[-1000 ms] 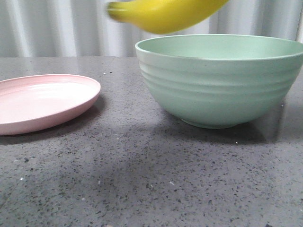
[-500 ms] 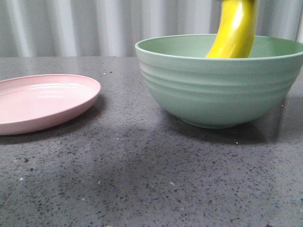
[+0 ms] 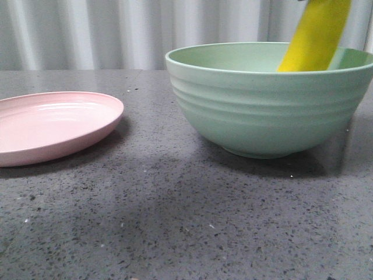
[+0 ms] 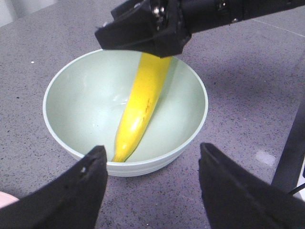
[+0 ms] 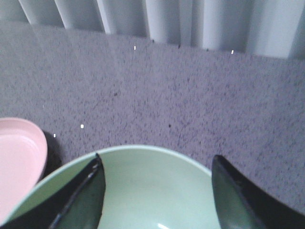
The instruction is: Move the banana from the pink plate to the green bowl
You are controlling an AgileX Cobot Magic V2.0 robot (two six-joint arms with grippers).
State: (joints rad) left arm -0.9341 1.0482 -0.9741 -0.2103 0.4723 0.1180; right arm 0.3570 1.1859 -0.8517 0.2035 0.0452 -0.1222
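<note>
The yellow banana [image 3: 315, 38] stands tilted inside the green bowl [image 3: 262, 111], its upper end leaning past the right rim. In the left wrist view the banana [image 4: 140, 105] lies along the bowl's inside wall [image 4: 86, 95], tip at the bottom, upper end hidden under the right arm's black housing [image 4: 143, 28]. My right gripper [image 5: 156, 156] is open over the bowl [image 5: 157, 191], with nothing between its fingers. My left gripper [image 4: 152, 162] is open and empty above the bowl. The pink plate [image 3: 52, 125] sits empty at the left.
Grey speckled tabletop [image 3: 175, 221] runs under the plate and bowl. A pale corrugated wall [image 3: 116, 29] stands behind. The pink plate's edge shows in the right wrist view [image 5: 19, 157]. A dark post [image 4: 290, 157] stands beside the bowl in the left wrist view.
The banana went from hanging sideways above the bowl's left rim to standing in the bowl, and has now tipped to the right against the rim.
</note>
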